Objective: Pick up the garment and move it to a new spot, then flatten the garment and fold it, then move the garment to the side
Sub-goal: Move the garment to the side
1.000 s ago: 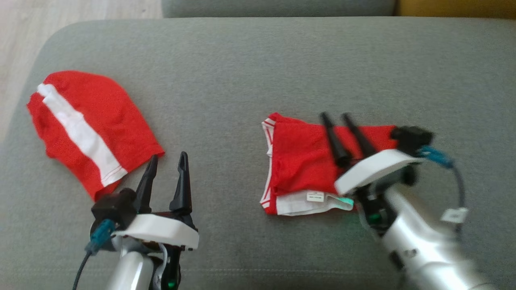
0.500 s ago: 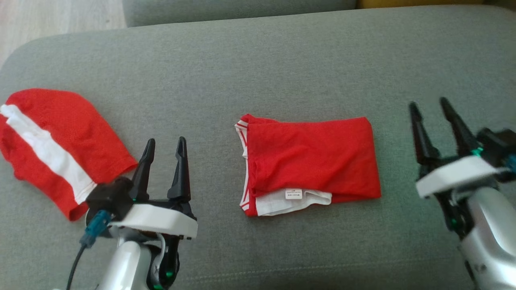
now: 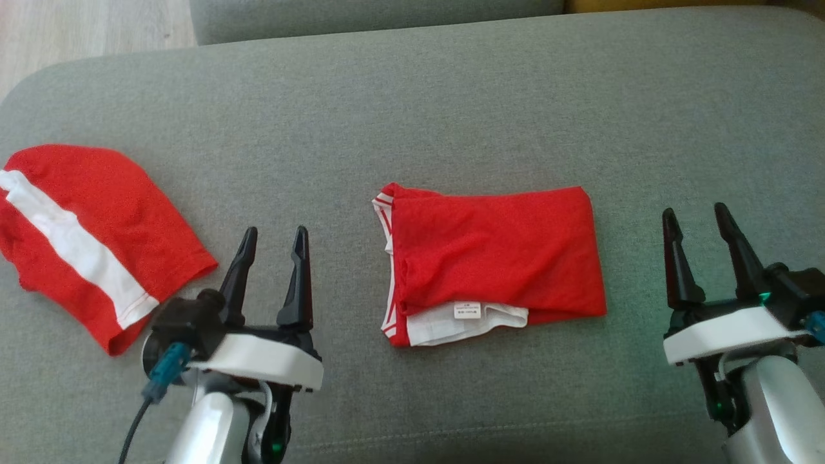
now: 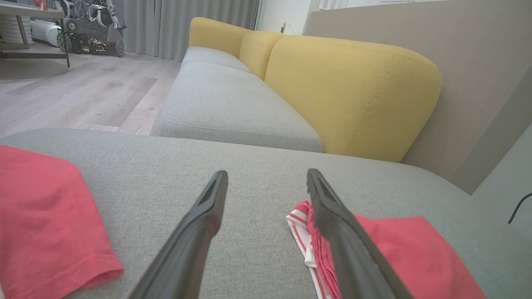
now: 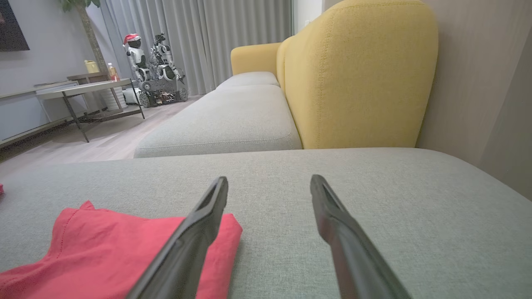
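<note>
Your left gripper (image 3: 275, 230) sits low left over the cushion (image 3: 412, 96), fingers spread, holding nothing. Your right gripper (image 3: 694, 210) sits low right, also spread and empty. It's near the garment's right edge but not touching it.

The garment (image 3: 496, 251) lies mid-cushion between your two grippers. It's red and folded into a rough rectangle, flat on the fabric. There's white-and-red trim on its left edge, and a white inner layer with a small tag (image 3: 468, 313) pokes out along the near edge.

A striped cloth (image 3: 84, 225), red with a white band, lies at the far left of the cushion, well apart from the garment. Your left gripper is near its hem corner, no contact.

In the left wrist view the cloth is at lower left and the garment's trimmed corner is partly behind the right finger. In the right wrist view the garment's plain corner is behind the left finger.

A yellow backrest (image 4: 353, 91) stands past the cushion. Wood floor (image 3: 90, 26) shows at upper left.
</note>
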